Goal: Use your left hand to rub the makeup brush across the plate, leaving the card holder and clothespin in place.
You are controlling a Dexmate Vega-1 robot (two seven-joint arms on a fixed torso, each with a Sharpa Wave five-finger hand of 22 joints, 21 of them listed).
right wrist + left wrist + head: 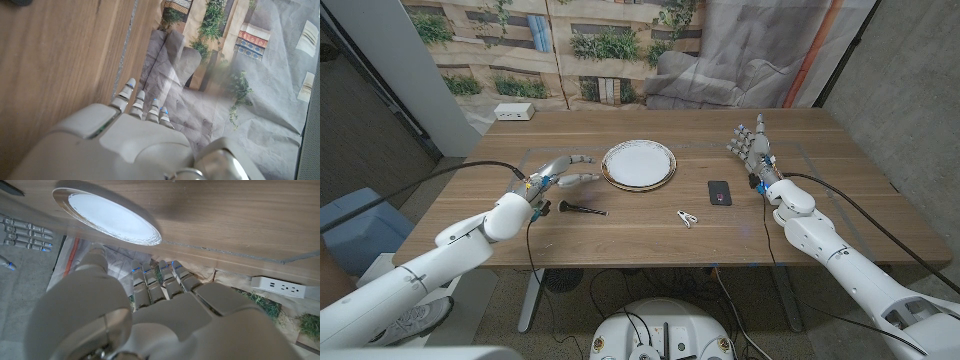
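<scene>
I see my left robot hand (558, 172) over the tabletop (650, 225), just to the left of the plate (639, 164). Its fingers (582, 160) are spread out and point toward the plate. It holds nothing. In the left wrist view I see the back of this robot hand (150, 315), with its fingers (162, 280) reaching toward the plate (110, 217).

The makeup brush (578, 208) lies on the tabletop, near the front edge and close to my left robot hand. It lies on its side, dark and thin. My left robot hand is not touching it.

The plate is white with a gold rim. It sits near the middle of the tabletop.

The card holder (719, 192) is small, flat and black. It lies to the right of the plate. The clothespin (687, 217) lies a bit nearer to me than the card holder, between the brush and the card holder.

My right robot hand (753, 148) is at the right side of the tabletop, past the card holder. Its fingers (744, 131) point up and are apart. It holds nothing. In the right wrist view I see its back (125, 145) beside the tabletop edge.

A white power strip (514, 111) sits at the far left corner.
</scene>
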